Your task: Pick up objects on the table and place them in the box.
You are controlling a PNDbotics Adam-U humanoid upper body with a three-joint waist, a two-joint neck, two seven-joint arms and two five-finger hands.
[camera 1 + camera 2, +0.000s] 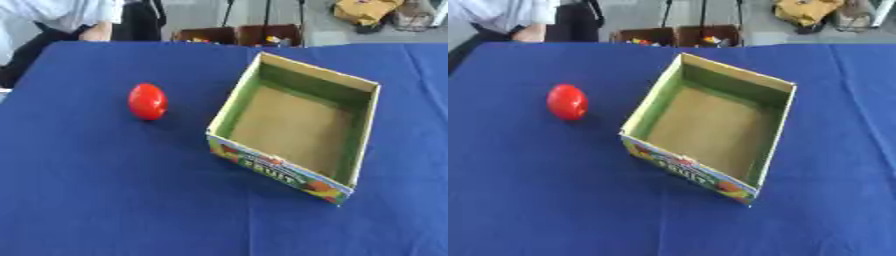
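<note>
Table (105, 200) under a blue cloth fills the view. A red, egg-shaped object (147, 101) sits on the cloth to the left of the box (354, 150), apart from it. The box is cardboard, open-topped, green inside, with a printed front wall. Neither robot hand shows, so I cannot tell how their fingers stand.

Blue-clothed table (105, 200) before me, red egg-shaped object (147, 101) at left, open cardboard box (363, 132) beside it, apart.
</note>
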